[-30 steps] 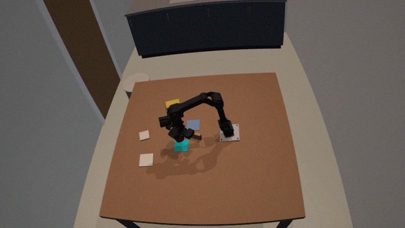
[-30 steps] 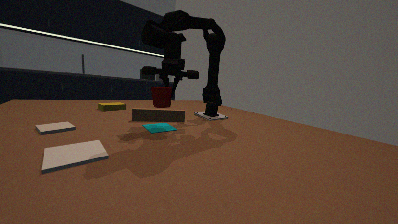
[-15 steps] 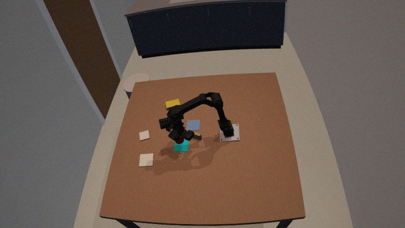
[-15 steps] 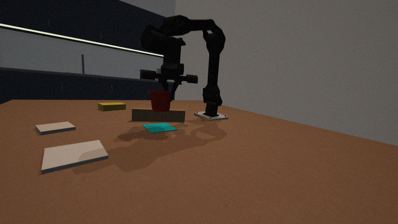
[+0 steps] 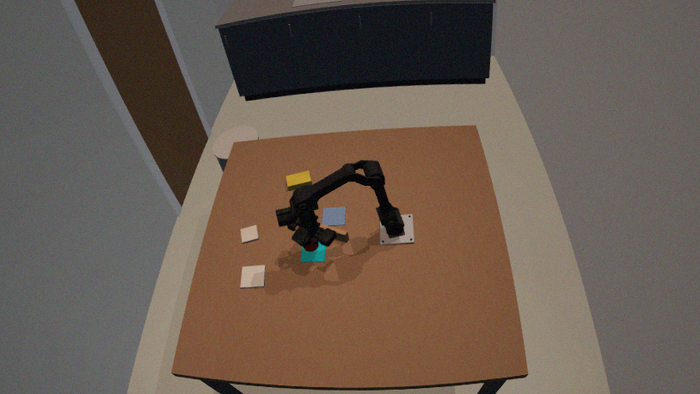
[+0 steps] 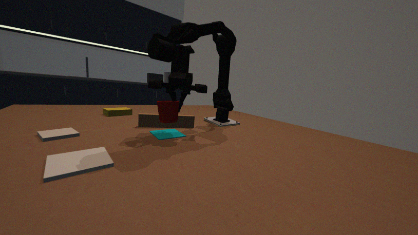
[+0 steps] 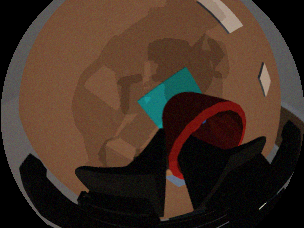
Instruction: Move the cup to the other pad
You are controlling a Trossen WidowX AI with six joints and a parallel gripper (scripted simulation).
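The red cup is upright or nearly so in the exterior view, held in the air above the teal pad. A gap shows between cup bottom and pad. My gripper is shut on the cup's wall at the rim, one finger inside and one outside. A small blue spot, likely a marble, shows inside the cup in the wrist view; the rest of the inside is hidden. The blue pad lies on the far side of the wooden barrier.
The barrier stands just behind the cup in the exterior view. Two white tiles lie to the left. A yellow block lies farther back. The arm's base plate is at the right.
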